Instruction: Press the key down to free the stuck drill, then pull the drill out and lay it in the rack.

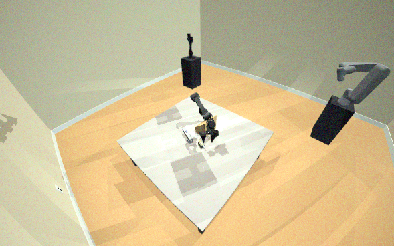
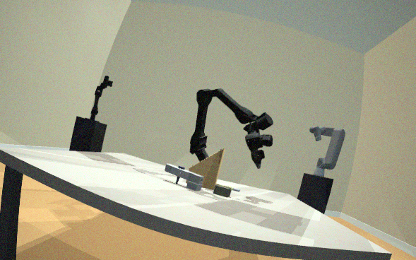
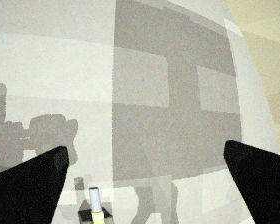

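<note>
My gripper (image 1: 208,140) (image 2: 258,166) (image 3: 148,153) is released and raised, I judge, to give the pale rod room. That rod (image 2: 236,190) (image 3: 94,200), which I take for the drill, is at lower left of the wrist view, by a dark block (image 1: 201,145) (image 2: 222,191) (image 3: 83,216) that probably supports it; rack or holder, I cannot tell. The grey bar (image 1: 187,134) (image 2: 183,173), left of centre from outside, may carry the key. I count one rod, one block, one bar.

Black arm arched high — claw (image 1: 209,138) (image 2: 258,166) (image 3: 148,153) pointing downward, fingers spread wide — nothing between them.
</note>
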You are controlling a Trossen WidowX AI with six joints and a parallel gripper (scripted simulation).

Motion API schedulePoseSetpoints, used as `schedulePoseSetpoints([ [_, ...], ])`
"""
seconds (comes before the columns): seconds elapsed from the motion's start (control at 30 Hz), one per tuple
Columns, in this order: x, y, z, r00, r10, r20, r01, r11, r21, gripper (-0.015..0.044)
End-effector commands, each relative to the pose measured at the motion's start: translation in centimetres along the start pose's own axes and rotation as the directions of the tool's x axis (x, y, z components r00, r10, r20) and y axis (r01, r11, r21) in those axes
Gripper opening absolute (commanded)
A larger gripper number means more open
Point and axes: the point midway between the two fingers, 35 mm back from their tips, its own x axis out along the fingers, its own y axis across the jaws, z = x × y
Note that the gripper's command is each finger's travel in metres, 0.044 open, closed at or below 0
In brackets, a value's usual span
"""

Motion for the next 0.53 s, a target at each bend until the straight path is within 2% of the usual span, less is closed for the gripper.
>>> schedulePoseSetpoints([
  [0.0,-6.5,-0.8,4.0,0.938,-0.234,0.255,0.232,0.972,0.04,0.044],
  [0.23,-13.1,-0.7,6.0,0.806,-0.39,0.446,0.362,0.92,0.149,0.044],
  [0.5,-21.5,0.2,6.1,0.593,-0.522,0.613,0.414,0.851,0.325,0.044],
])
